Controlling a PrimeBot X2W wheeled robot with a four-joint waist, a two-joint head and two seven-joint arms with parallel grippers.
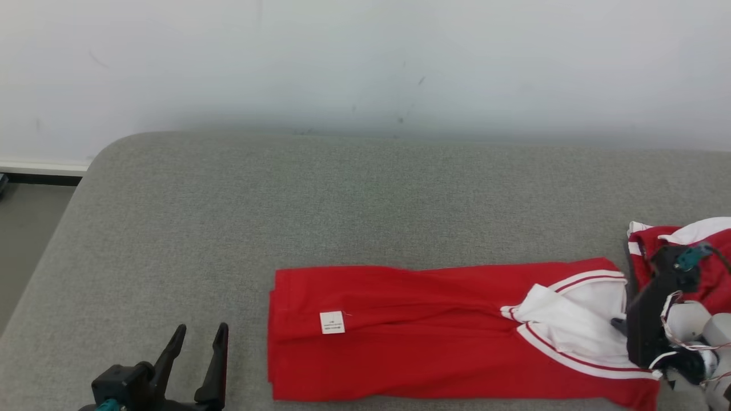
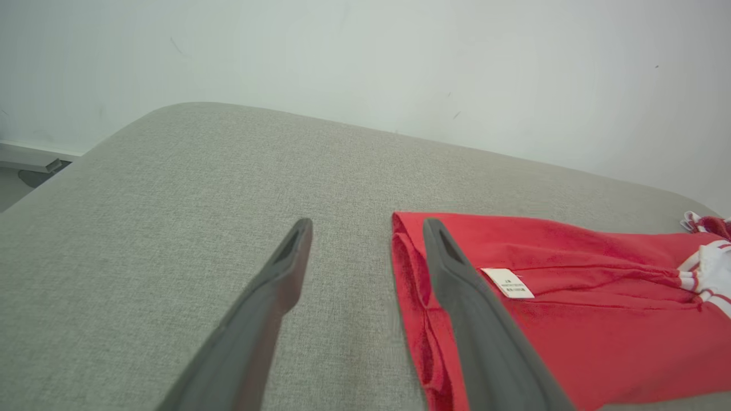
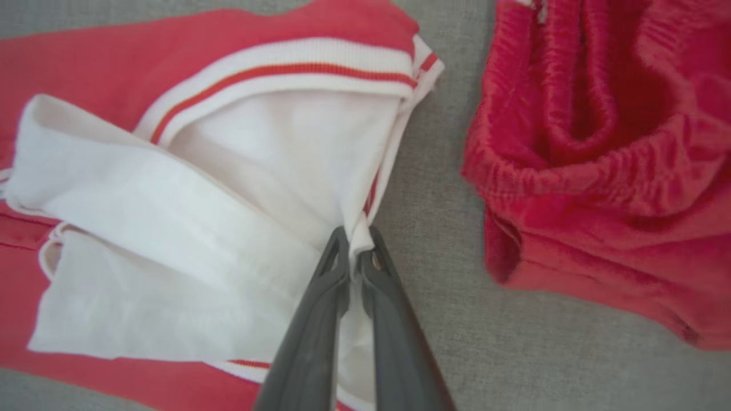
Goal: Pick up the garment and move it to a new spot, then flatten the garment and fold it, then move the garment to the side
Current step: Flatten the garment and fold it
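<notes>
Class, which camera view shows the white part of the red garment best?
Right wrist view: the white part lies close, folds plain, right gripper pinching its edge. Head view shows it smaller; left wrist view, a sliver at its right edge.

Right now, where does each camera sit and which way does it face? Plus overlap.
Head: up high, facing forward-down at a folded red garment with white trim on grey upholstery; open left gripper lower left.
Left wrist: low, facing along its open fingers, over the garment's end, towards the white wall.
Right wrist: close above, facing down the right gripper, shut on the garment's white edge.
Shared by head and left wrist: white label.
</notes>
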